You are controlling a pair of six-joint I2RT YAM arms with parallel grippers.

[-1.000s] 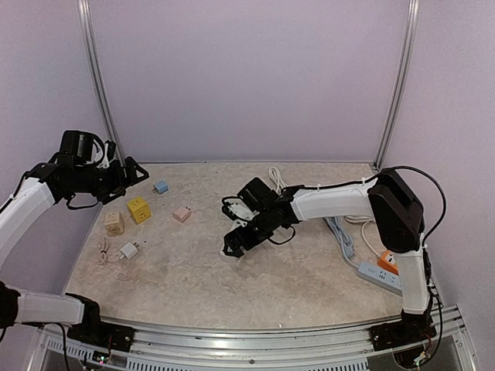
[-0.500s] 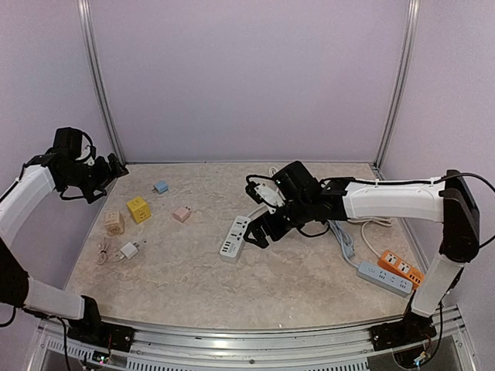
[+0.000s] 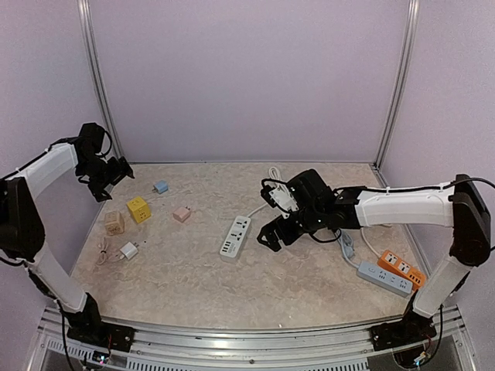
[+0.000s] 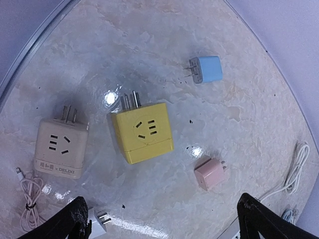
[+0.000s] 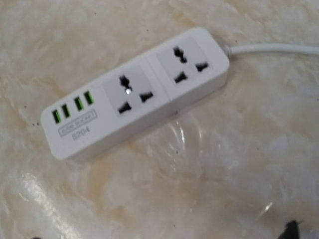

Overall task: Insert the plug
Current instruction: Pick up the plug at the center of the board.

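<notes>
A white power strip (image 3: 236, 236) with two sockets and green USB ports lies mid-table; it also shows in the right wrist view (image 5: 134, 94). Loose plugs lie at the left: a blue plug (image 3: 161, 186), a pink plug (image 3: 182, 214), a white plug (image 3: 128, 250), a yellow socket cube (image 3: 138, 209) and a beige socket cube (image 3: 114, 222). My left gripper (image 3: 108, 179) hovers at the back left above them, open and empty (image 4: 167, 224). My right gripper (image 3: 272, 234) is just right of the strip, open and empty; only one fingertip (image 5: 291, 230) shows in its view.
A grey power strip (image 3: 379, 275) and an orange one (image 3: 398, 263) lie at the right front, with grey and white cables (image 3: 344, 239) behind them. A small coiled cable (image 3: 103, 251) lies next to the white plug. Metal posts stand at both back corners.
My right gripper has let go of the white power strip and drawn back to the right. My left arm has swung toward the back left corner.
</notes>
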